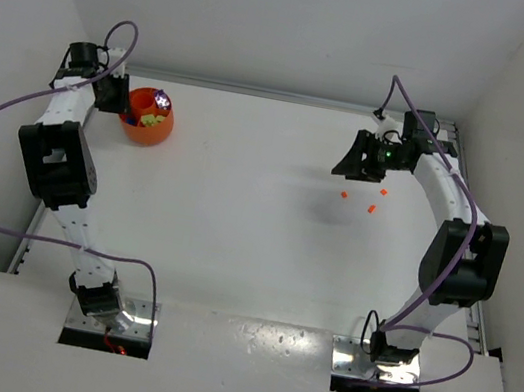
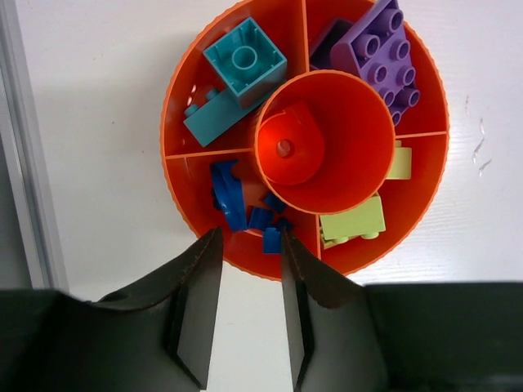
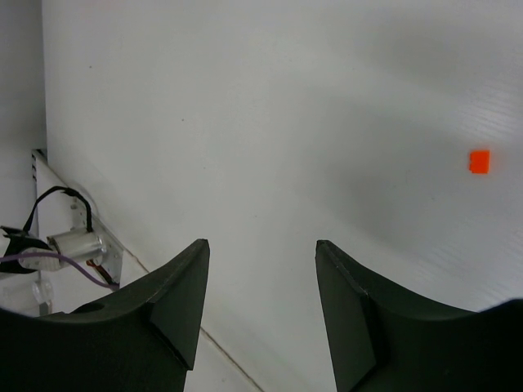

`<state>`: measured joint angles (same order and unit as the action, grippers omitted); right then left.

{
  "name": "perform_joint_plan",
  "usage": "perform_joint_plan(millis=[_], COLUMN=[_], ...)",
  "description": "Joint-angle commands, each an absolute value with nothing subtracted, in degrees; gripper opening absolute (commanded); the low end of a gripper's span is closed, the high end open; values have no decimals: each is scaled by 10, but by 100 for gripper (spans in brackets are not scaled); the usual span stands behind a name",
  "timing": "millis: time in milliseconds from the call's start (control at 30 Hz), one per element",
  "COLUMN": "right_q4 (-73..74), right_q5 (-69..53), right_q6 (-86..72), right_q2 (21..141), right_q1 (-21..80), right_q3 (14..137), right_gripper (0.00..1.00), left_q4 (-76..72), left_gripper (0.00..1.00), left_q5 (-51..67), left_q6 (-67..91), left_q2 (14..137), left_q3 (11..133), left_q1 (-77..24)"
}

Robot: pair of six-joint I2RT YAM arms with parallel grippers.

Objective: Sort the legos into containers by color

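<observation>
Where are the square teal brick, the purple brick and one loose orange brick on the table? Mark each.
square teal brick (image 2: pixel 245 59): left wrist view, on its top stud.
purple brick (image 2: pixel 377 51): left wrist view, on its studded top.
loose orange brick (image 3: pixel 480 162): right wrist view, middle of its face.

The bowl (image 2: pixel 176 188): glossy orange plastic, finely ribbed rim. The purple brick (image 2: pixel 380 53), teal brick (image 2: pixel 243 59) and yellow-green brick (image 2: pixel 353 220): smooth moulded plastic, soft sheen. The orange brick (image 3: pixel 479 161): too small to judge finish. The bench (image 2: pixel 90 122): white, matt, smooth, faint scuffs. The left hand (image 2: pixel 250 241) and right hand (image 3: pixel 260 245): dark matt plastic. The base plates (image 1: pixel 355 360): bare shiny metal.
</observation>
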<state>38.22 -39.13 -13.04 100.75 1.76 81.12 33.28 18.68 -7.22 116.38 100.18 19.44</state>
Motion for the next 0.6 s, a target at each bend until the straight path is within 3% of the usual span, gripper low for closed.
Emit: perform_joint_plan(millis=[0, 67, 167, 233, 300, 333, 367, 400, 433, 500, 533, 567], right_q4=[373, 373, 373, 373, 373, 373, 373, 373, 373, 373, 373, 373], right_q5=[-392, -392, -392, -392, -392, -392, -392, -392, -392, -392, -392, -392], right_q6=[-121, -121, -121, -121, -121, -121, -121, -121, -121, -121, -121, -121], right_q2=[991, 991, 991, 991, 991, 991, 991, 991, 991, 991, 991, 991], right_q1=[21, 21, 21, 21, 21, 21, 21, 21, 21, 21, 21, 21], right_q3=[812, 812, 807, 807, 807, 807, 807, 807, 807, 807, 807, 807], right_gripper=[56, 56, 56, 56, 56, 56, 56, 56, 56, 56, 56, 56], left_q4=[330, 323, 323, 323, 323, 323, 323, 323, 323, 323, 323, 323], left_gripper=[30, 20, 16, 32, 41, 33, 16, 5, 6, 24, 19, 6], left_q5=[171, 178, 199, 205, 205, 205, 210, 205, 205, 205, 205, 205], left_q6=[-78, -78, -78, -78, -73, -73, -73, -73, -73, -73, -73, -73], left_q2=[1159, 1159, 1159, 1159, 1159, 1159, 1159, 1159, 1159, 1159, 1159, 1159], left_q3=[997, 997, 997, 1003, 1003, 1003, 1003, 1003, 1003, 1003, 1003, 1003], left_q1=[189, 189, 189, 189, 184, 184, 184, 184, 184, 184, 184, 184])
